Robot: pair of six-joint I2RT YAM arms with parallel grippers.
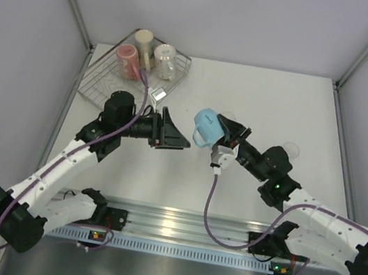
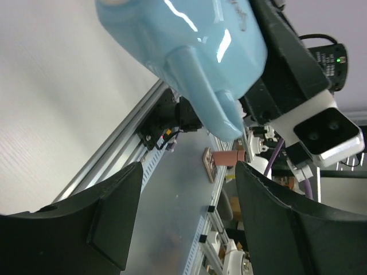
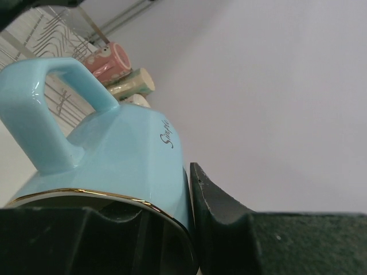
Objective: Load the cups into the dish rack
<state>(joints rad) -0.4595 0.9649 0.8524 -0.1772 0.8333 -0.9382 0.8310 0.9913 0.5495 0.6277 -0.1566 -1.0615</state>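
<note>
three cups already sat in the dish rack (image 1: pixel 93 87), at about 10 o'clock on the table (image 1: pixel 282 97): the pink-red mug (image 1: pixel 125 57), the cream mug (image 1: pixel 144 38) and the white dotted mug (image 1: pixel 164 60), bunched at the rack's far end. the light blue cup (image 1: pixel 206 124) was near the table's centre, pinched by the right gripper (image 1: pixel 223 133), with one finger inside the rim and one outside the wall. it appeared to be off the surface, handle toward 9 o'clock.

the left gripper (image 1: pixel 173 136) was spread wide and faced the cup from 9 o'clock, holding nothing. a handover looked likely, though not yet made.

a faint clear glass (image 1: pixel 293 150) showed at 3 o'clock, partly behind the right arm. by my count at least two pieces were left to load.

the rack's near half showed bare wire, so there was room to set cups down. it hugged the table's left edge and a frame post, and the left arm lay between the blue cup and the rack, which narrowed the approach.
</note>
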